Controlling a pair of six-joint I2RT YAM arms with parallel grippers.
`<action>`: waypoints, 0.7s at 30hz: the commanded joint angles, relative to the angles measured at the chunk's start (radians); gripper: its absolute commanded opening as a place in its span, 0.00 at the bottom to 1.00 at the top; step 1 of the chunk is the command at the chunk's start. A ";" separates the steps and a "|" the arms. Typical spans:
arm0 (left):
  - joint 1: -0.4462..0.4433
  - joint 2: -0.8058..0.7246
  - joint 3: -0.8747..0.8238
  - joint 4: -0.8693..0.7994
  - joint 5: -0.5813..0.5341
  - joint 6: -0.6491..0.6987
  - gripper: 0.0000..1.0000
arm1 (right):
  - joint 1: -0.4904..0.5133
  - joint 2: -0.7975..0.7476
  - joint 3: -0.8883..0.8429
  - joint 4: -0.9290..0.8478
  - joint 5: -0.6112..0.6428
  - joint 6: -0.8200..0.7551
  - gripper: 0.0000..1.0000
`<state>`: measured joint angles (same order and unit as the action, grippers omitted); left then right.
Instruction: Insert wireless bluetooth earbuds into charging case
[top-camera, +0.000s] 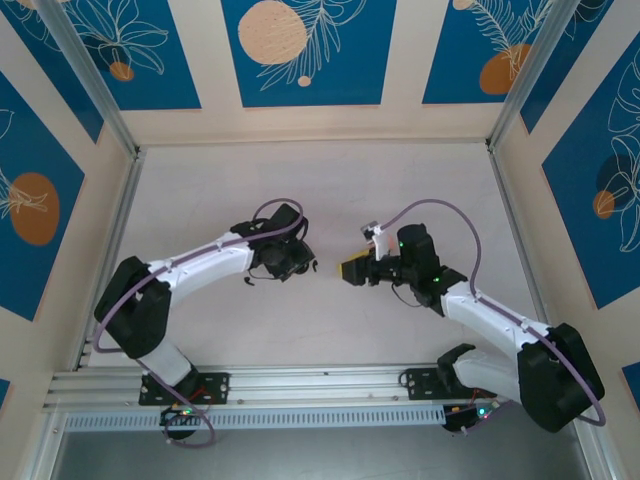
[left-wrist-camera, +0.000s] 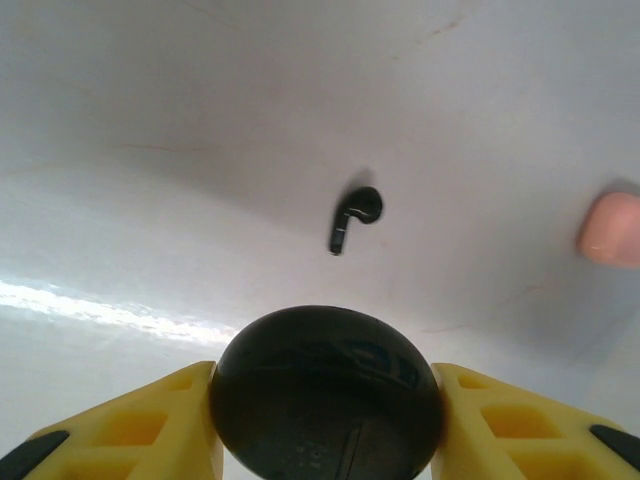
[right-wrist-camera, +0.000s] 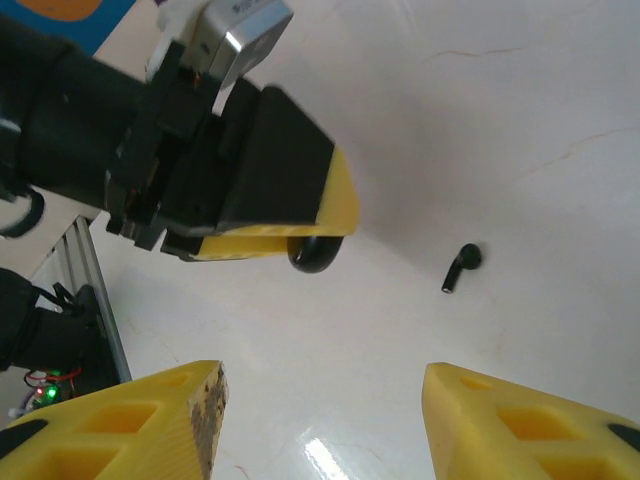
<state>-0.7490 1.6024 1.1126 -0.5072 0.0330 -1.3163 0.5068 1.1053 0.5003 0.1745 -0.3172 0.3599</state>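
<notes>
Yellow-fingered left end effector (left-wrist-camera: 325, 420) pinches a round black charging case (left-wrist-camera: 325, 385) from both sides, low over the white counter (left-wrist-camera: 200, 150); cannot tell if the case touches it. 1 black earbud (left-wrist-camera: 355, 217) lies loose on the counter just beyond the case, touching nothing. Small pink piece (left-wrist-camera: 610, 228) sits off to its right, well apart. Right end effector (right-wrist-camera: 320, 410) is spread with nothing between its fingers, facing the left one, earbud on the counter ahead.
</notes>
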 joint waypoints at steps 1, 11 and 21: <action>-0.020 -0.055 -0.036 0.094 -0.019 -0.103 0.47 | 0.036 0.012 -0.047 0.172 0.073 0.020 0.55; -0.028 -0.139 -0.129 0.177 -0.023 -0.199 0.47 | 0.076 0.158 -0.088 0.424 0.068 0.085 0.56; -0.028 -0.180 -0.167 0.222 -0.022 -0.254 0.47 | 0.145 0.322 -0.015 0.542 0.044 0.118 0.55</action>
<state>-0.7643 1.4528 0.9627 -0.3111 0.0219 -1.5181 0.6338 1.4094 0.4511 0.6399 -0.2646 0.4709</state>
